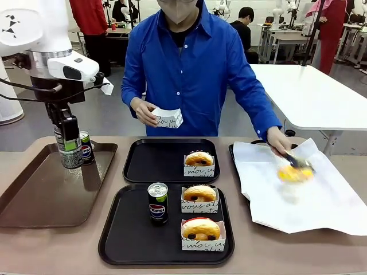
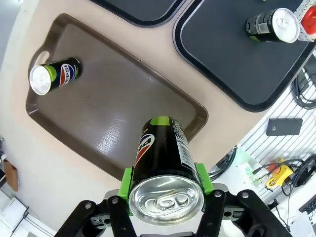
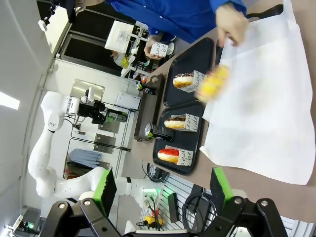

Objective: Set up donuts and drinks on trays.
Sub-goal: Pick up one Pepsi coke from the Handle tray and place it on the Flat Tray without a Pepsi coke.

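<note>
The left gripper (image 2: 165, 190) is clamped by its green pads around a slim black Pepsi can with a green top band (image 2: 163, 160), lifted above the glossy brown plastic tray (image 1: 34, 195). Just beside it, a second slim Pepsi can (image 1: 86, 147) stands upright on that brown tray.

Off toward the table's middle lie two matte black rectangular trays with rounded corners. The near black tray (image 1: 126, 235) holds an upright Pepsi can (image 1: 157, 202) and two glazed ring donuts in small white paper boxes with script lettering (image 1: 200, 199) (image 1: 202, 234). The far black tray (image 1: 149, 163) holds one boxed donut (image 1: 199, 163).

Farther right, a crinkled white paper sheet (image 1: 309, 200) covers another tray; the person's tongs grip a blurred yellow-glazed donut (image 1: 295, 173) above it, the other hand holding an empty white box (image 1: 167, 118).

The right gripper (image 3: 163, 190) stands wide open, holding nothing.
</note>
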Robot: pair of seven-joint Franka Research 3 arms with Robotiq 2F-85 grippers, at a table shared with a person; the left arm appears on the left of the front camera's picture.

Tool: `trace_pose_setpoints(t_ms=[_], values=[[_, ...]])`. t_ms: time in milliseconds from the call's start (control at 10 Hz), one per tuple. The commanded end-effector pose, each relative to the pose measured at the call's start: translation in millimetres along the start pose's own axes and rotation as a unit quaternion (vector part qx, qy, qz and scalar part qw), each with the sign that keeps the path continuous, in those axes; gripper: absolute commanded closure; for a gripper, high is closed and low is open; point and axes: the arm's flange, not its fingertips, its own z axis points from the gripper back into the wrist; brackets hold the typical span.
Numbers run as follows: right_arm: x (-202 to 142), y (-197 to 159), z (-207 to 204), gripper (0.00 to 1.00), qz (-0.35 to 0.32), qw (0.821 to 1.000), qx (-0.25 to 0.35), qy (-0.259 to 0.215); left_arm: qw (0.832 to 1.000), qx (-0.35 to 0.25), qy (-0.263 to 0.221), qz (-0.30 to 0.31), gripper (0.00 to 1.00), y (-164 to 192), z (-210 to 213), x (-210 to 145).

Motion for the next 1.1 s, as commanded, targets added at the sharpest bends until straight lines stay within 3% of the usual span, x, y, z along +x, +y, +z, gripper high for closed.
trace_pose_setpoints(t_ms=[0,200,600,1000], values=[[1.5,0.7,-1.2,0.00,0.009,1.000,0.015,-0.010,1.000,-0.012,-0.010,0.000,0.42,4.4,2.8,11.2],[1.5,0.7,-1.2,0.00,0.009,1.000,0.015,-0.010,0.999,-0.016,-0.041,-0.022,0.42,-3.0,-8.5,32.6],[1.5,0.7,-1.2,0.00,0.009,1.000,0.015,-0.010,0.997,-0.037,-0.053,-0.041,0.42,-4.7,-37.7,112.0],[1.5,0.7,-1.2,0.00,0.009,1.000,0.015,-0.010,0.994,-0.025,-0.097,-0.038,0.42,1.0,-71.6,145.9]])
